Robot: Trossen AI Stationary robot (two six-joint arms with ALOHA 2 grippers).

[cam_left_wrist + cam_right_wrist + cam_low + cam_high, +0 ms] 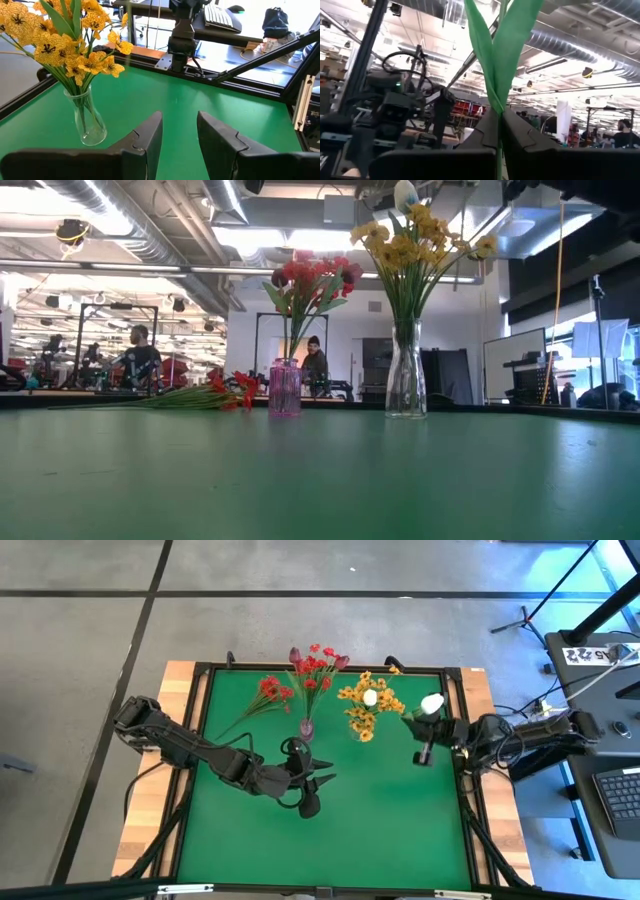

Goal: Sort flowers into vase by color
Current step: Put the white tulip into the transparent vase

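White flower [432,703]: pinched by its green stem in right pincer [424,755], right of yellow vase [365,734].
Left pincer [322,783]: spread, holds nothing.

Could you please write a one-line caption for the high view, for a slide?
Right gripper holds a white bud flower beside the yellow vase; left gripper waits open mid-table.

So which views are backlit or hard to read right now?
Low view: bright ceiling lights behind the clear vase leave the table dim and soft up close. Right wrist view: right gripper and green leaves dark against the lit ceiling. High view: evenly lit, white bud slightly washed out.
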